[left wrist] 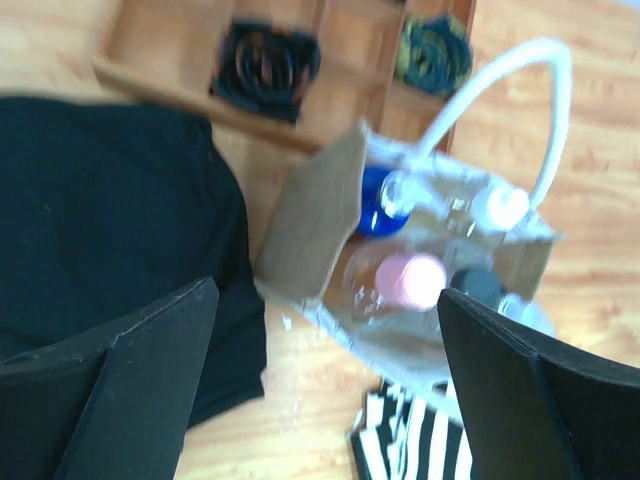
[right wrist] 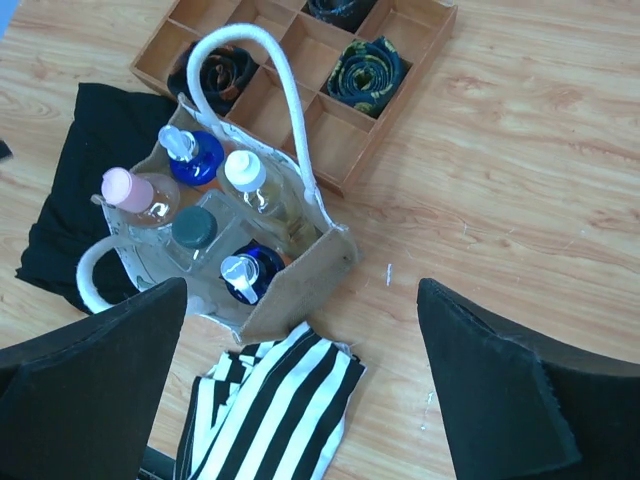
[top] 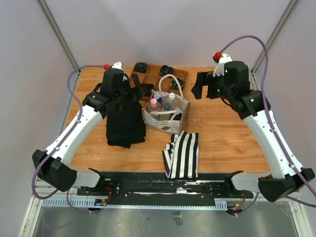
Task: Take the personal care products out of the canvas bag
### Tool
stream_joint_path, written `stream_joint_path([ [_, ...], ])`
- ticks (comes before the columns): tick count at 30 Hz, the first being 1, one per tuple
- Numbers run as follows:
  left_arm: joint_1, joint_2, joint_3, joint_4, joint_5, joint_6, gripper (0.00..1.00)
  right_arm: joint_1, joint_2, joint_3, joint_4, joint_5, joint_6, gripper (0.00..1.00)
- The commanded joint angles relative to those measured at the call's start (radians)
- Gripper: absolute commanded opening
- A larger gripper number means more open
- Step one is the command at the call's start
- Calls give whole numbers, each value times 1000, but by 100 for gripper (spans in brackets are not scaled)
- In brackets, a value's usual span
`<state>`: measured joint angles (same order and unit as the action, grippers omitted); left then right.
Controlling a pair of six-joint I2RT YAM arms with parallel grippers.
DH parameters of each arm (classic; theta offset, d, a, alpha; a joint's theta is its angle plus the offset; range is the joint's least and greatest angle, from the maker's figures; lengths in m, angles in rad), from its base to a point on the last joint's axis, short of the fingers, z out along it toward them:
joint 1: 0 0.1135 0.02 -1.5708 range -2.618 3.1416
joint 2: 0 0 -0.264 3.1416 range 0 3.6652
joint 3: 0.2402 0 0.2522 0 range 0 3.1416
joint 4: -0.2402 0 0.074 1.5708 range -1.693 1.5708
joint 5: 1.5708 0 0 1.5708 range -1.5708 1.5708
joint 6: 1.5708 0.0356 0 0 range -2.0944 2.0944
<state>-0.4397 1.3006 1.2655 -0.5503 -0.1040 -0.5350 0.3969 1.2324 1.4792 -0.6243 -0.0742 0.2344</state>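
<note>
My left gripper (left wrist: 325, 300) hangs released, jaws spread wide with nothing between them. Below it I see the left side of the small beige canvas bag (left wrist: 312, 222), and under my left finger (left wrist: 130, 380) lies the folded black cloth (left wrist: 100, 220), just beside the bag.

My right gripper (right wrist: 302, 288) is likewise spread wide and empty, raised over the light wooden table (right wrist: 520, 180), to the right of the bag in the top view.

The bag stands upright near the table's middle with its 2 white rope handles (right wrist: 270, 70) looped above it. 5 personal care bottles stand in it: a clear bottle with a pink cap (right wrist: 125, 187), a blue-capped bottle (right wrist: 195, 160) at the back, a second blue-capped bottle (right wrist: 245, 270) at the front, a pale bottle with a white cap (right wrist: 245, 172) and a bottle with a dark grey cap (right wrist: 193, 228).

Right behind the bag sits the brown wooden compartment tray (right wrist: 340, 140), with dark round items (right wrist: 365, 62) in some cells. The black-and-white striped cloth (right wrist: 270, 410) lies crumpled in front of the bag, touching its base.
</note>
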Motion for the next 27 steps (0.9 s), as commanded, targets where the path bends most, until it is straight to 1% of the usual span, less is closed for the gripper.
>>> stream_joint_path([
  [1,-4,61,186,-103,-160,84,100,16,96,120,-178,39,21,98],
  [3,-4,67,194,-97,-174,78,100,22,103,95,-178,-10,16,98],
  [5,-4,66,174,-67,-160,74,100,30,88,32,-128,-52,24,99],
  [8,-4,87,157,-29,-114,89,100,57,88,-2,-138,13,30,98],
  [11,-3,139,130,20,-101,96,100,58,82,-43,-132,14,38,98],
  [13,-2,203,143,41,-135,94,100,59,66,-78,-118,-6,48,99],
  [15,-2,281,189,55,-195,97,100,59,46,-123,-97,-24,59,99],
  [19,28,460,376,13,-293,85,100,59,18,-145,-114,-4,52,99],
  [21,80,566,506,-28,-252,60,100,59,7,-148,-129,-3,45,99],
  [23,119,706,660,-84,-207,33,100,59,-5,-163,-118,-44,34,98],
  [25,144,833,814,-125,-166,32,100,59,-19,-191,-95,-60,31,98],
  [27,152,947,954,-164,-158,46,100,58,-30,-219,-80,-60,29,99],
])
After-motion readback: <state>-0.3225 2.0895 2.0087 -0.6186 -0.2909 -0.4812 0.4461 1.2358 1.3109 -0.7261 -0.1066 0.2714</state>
